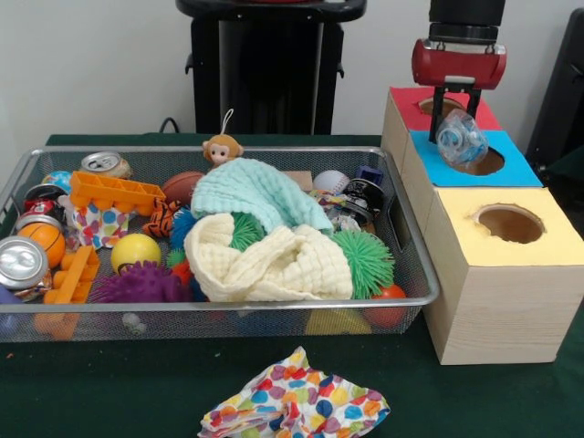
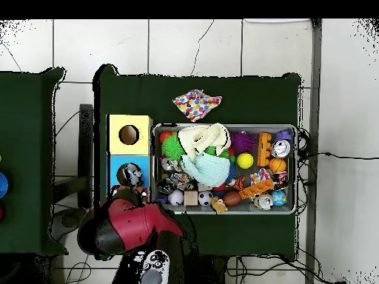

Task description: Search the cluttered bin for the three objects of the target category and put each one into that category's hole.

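Gripper: we see the gripper [image 1: 459, 117] hanging above the blue-topped box [image 1: 511, 171], its black fingers [image 1: 439, 114] pinching a crumpled clear plastic bottle.
Bottle position: we place the clear bottle right over the blue box's hole [image 1: 488, 164], at its rim, not inside it.
Boxes: we count three wooden boxes in a row beside the bin, topped red [image 1: 406, 99], blue and yellow [image 1: 557, 239], each with a round hole.
Bin: we see a wire mesh bin [image 1: 415, 274] on the green table [image 1: 109, 388], crowded with toys.
Bin contents: we note a cream cloth [image 1: 274, 265] and a mint cloth [image 1: 260, 193] on top, a green spiky ball [image 1: 370, 260], a yellow ball [image 1: 135, 251], a monkey toy [image 1: 221, 149] and a drink can [image 1: 20, 262].
Table front: we find a dotted cloth [image 1: 294, 404] lying outside the bin.
Overhead: we see the red arm [image 2: 137, 222] reaching to the blue box [image 2: 117, 174].
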You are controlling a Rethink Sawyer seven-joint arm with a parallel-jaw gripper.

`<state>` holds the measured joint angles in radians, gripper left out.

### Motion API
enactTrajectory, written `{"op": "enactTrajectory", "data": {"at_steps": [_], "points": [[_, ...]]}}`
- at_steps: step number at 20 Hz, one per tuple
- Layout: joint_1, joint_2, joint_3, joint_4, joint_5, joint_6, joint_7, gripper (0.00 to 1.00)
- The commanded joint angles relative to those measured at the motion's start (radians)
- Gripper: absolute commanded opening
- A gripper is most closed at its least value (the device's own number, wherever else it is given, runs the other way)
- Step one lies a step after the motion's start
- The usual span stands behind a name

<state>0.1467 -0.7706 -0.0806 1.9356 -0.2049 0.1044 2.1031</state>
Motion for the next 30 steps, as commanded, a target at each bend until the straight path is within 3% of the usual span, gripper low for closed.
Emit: {"op": "enactTrajectory", "data": {"at_steps": [1, 10, 11, 20, 30], "points": [[-0.004, 0.071, -0.007, 0.069, -0.040, 0.016, 0.089, 0.00], [-0.004, 0.068, 0.003, 0.063, -0.044, 0.049, 0.067, 0.00], [-0.005, 0.068, 0.002, 0.066, -0.047, 0.032, 0.072, 1.00], [0.025, 0.083, -0.031, 0.058, -0.027, -0.011, 0.104, 1.00], [-0.011, 0.098, -0.006, 0.039, -0.041, -0.015, 0.070, 1.00]]}}
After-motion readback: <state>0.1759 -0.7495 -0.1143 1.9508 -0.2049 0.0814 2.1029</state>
